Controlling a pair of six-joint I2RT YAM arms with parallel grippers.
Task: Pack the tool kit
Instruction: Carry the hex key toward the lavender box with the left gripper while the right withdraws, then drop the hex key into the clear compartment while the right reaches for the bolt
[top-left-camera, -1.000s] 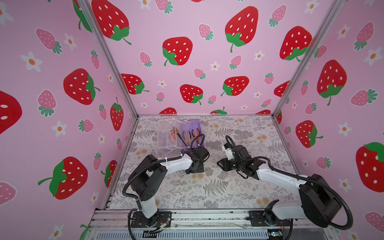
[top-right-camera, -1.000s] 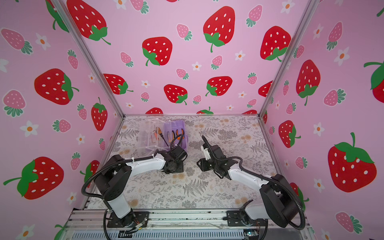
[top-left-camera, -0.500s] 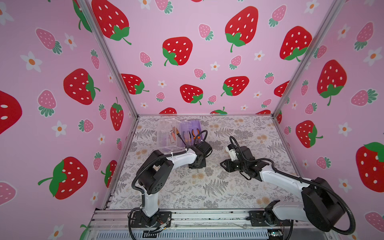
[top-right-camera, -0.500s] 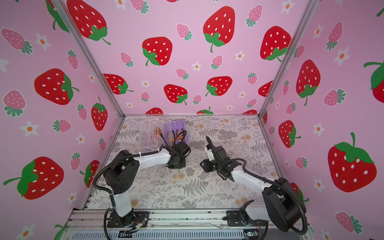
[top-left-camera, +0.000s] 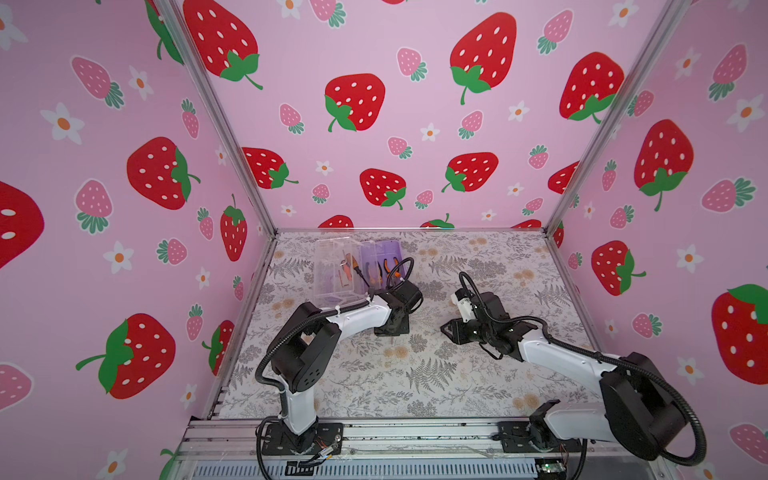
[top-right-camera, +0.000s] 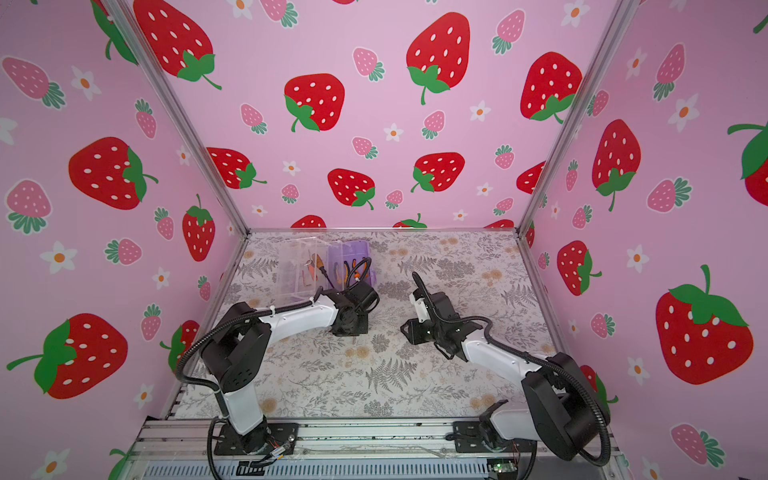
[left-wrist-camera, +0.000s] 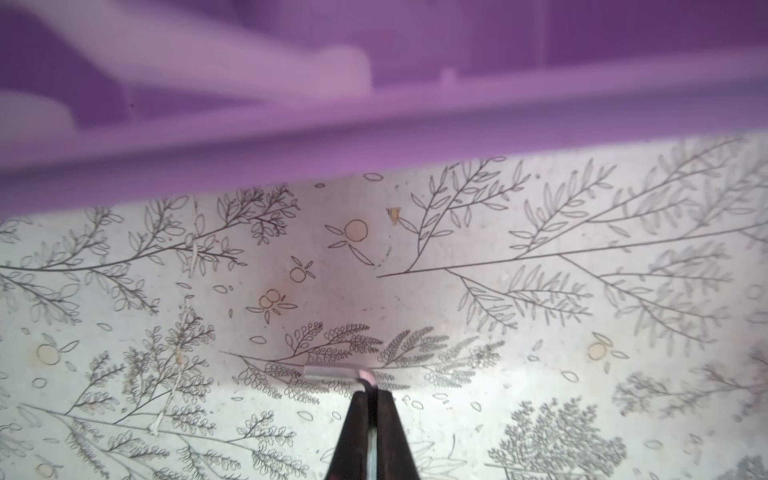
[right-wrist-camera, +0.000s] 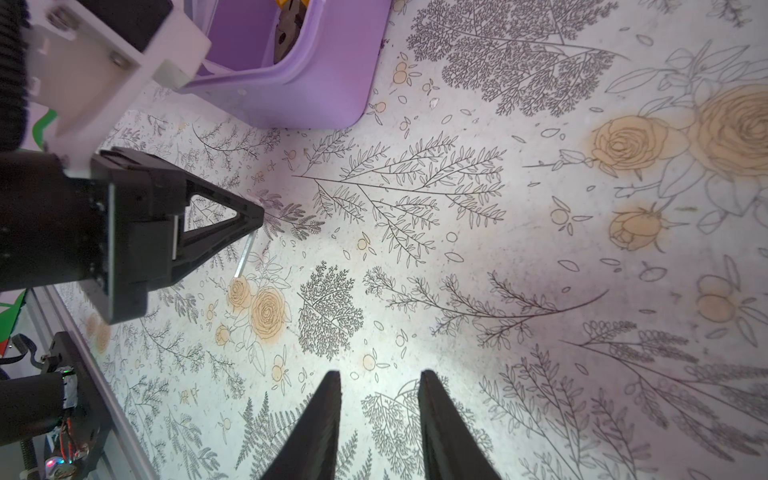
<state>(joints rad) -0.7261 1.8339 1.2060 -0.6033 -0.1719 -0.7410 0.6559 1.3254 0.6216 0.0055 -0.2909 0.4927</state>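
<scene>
Here we see the left pincer (left-wrist-camera: 371, 397) pressed together on the bent end of a small L-shaped metal key (left-wrist-camera: 332, 371). The key's long arm sticks out sideways from the tips, low over the floral desk (left-wrist-camera: 540, 291). We cannot tell whether the key rests on the desk or hangs just above it. The pincer points straight down, near the closest wall of the tool kit (top-left-camera: 380, 251).

In both top views the tool kit sits at the back left of the desk, lying open. Its lilac base (top-left-camera: 388, 249) is on the right and its clear lid (top-left-camera: 330, 270) is folded out flat to the left, close to the side wall. Orange-handled pliers (top-left-camera: 390, 268) lie in the base, and a few more orange-tipped tools show through the lid, too small for us to name.

The right pincer (right-wrist-camera: 378, 399) hovers over bare desk, well apart from the kit and facing the left pincer. Its two fingers (right-wrist-camera: 324, 415) are spread with nothing between them.
</scene>
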